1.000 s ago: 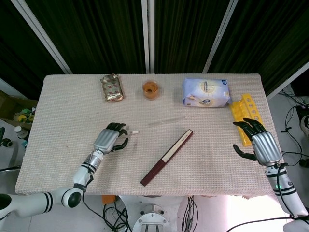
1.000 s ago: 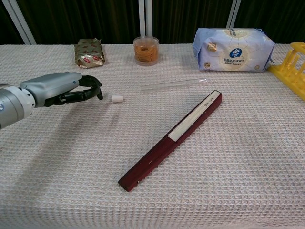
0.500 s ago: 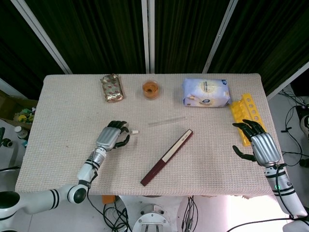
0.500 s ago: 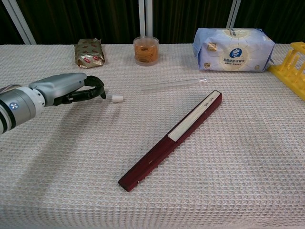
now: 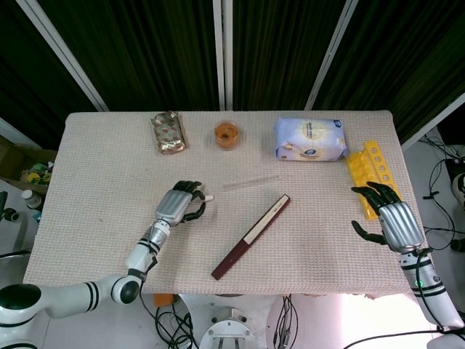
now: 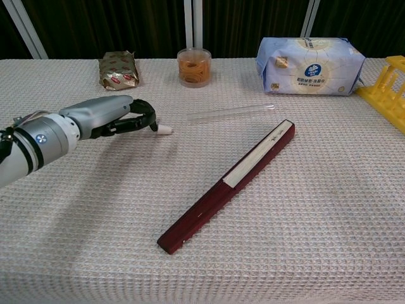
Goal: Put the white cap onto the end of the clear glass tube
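The left hand (image 6: 111, 117) had moved right since 1 second before, its curled fingertips (image 6: 149, 121) now touching the white cap (image 6: 164, 130); whether they pinched it could not be told. The clear glass tube (image 6: 231, 111) lay apart on open woven table (image 5: 94, 189), above the closed fan (image 6: 228, 185). The right hand (image 5: 389, 218) hovered spread near the yellow rack (image 5: 368, 171) at the table's right edge.

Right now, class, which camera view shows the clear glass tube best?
The chest view: the clear glass tube lies beyond the closed fan, its full length and rounded end plain against the tablecloth. The head view shows the same tube only as a faint thin line, far smaller and easy to miss.
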Tool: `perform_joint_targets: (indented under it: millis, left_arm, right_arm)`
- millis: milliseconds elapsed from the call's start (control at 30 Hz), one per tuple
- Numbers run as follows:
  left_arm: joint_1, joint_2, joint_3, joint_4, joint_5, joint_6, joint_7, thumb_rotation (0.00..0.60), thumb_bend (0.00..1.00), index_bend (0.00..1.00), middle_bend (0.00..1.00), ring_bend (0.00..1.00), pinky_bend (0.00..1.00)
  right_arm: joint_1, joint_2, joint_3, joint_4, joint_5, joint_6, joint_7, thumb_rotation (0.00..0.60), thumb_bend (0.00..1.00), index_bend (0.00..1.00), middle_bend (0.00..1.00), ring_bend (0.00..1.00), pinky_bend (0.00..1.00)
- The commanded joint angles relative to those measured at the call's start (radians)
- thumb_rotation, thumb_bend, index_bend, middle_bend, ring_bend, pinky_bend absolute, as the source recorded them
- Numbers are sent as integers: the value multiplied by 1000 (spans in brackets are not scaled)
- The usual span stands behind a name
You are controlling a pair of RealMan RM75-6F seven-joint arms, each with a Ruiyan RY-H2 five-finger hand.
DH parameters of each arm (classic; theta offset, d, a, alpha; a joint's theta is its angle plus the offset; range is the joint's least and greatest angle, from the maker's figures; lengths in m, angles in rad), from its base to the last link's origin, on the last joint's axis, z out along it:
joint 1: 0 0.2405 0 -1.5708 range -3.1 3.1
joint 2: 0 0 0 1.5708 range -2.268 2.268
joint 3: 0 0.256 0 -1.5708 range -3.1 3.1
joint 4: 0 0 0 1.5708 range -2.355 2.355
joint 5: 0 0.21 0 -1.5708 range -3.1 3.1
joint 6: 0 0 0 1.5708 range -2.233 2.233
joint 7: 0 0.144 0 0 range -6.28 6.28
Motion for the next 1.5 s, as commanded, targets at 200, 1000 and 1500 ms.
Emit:
perform_joint_targets:
  millis: [200, 1000, 1500]
  left_arm:
    - [-22, 4, -14, -22, -18, 8, 41, 0, 440, 321, 99, 83, 95]
    - [-80, 3, -21, -46, -81, -2, 121, 0, 439, 321, 99, 83, 95]
    - [-92, 50, -34, -68, -51, 22, 102, 287, 439, 299, 99, 83, 95]
  right_arm:
    - [-2, -1, -2, 7, -1, -2, 7, 600, 289, 226, 275, 130, 208]
    - [-9, -3, -6, 12, 2, -6, 11, 600, 288, 226, 275, 130, 207]
    - [-11, -5, -7, 13, -4, -1, 11, 600, 290, 226, 275, 130, 207]
